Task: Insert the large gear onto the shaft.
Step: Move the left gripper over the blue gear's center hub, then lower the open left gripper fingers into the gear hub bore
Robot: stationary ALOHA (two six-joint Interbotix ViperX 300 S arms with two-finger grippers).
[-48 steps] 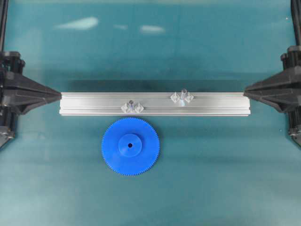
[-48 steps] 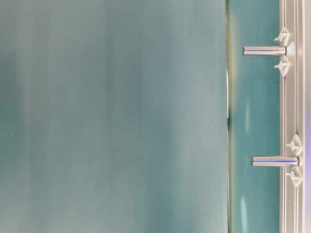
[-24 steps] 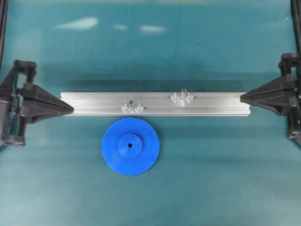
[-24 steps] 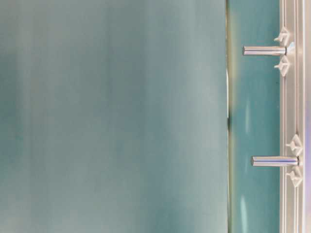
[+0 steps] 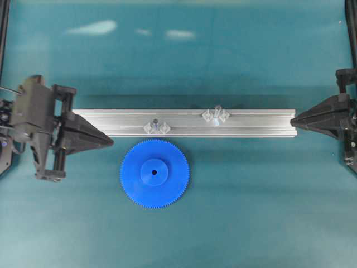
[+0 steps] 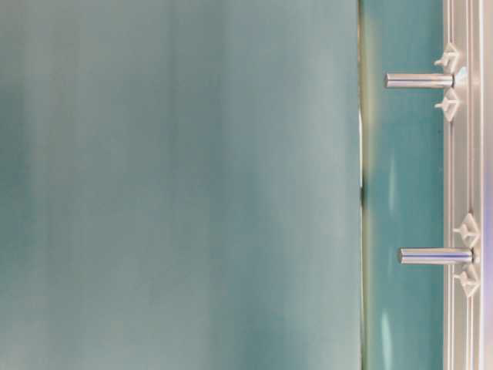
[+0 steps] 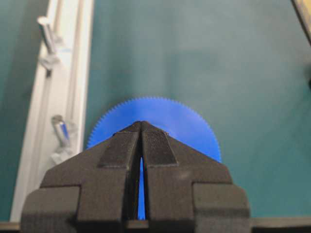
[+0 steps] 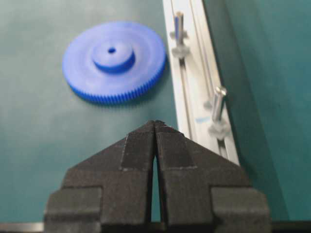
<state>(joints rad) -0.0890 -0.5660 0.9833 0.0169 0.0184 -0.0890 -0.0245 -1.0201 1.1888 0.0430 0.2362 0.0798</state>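
We see the large gear (image 5: 154,173) lying flat on the teal tabletop (image 5: 251,212), just in front of a long ribbed aluminium rail (image 5: 184,123) and not touching it. It is a bright blue plastic disc with fine teeth all round its rim and a raised round hub with a small dark centre hole; in the right wrist view (image 8: 114,60) the teeth read as a neat serrated band along its edge.

On the rail stand two small upright pins. The shaft (image 5: 217,110) is the one nearer the right end, a slim pin between two spaced-apart clear diamond-shaped feet. The other pin (image 5: 156,122) sits lower on the rail, just behind the gear's rim, between a similarly spaced pair of clear diamond pieces. In the table-level view both pins look like polished metal rods (image 6: 420,80) with a bright sheen.

Our left pincer (image 5: 111,142) is clenched, its matte black wedge-shaped fingers (image 7: 116,150) pressed together with ribbed pads, holding nothing; its tip points at the gear from the left, near the rim but apart from it. Our right pincer (image 5: 292,118) is likewise clenched and bare, its tip just beside the right end of the rail
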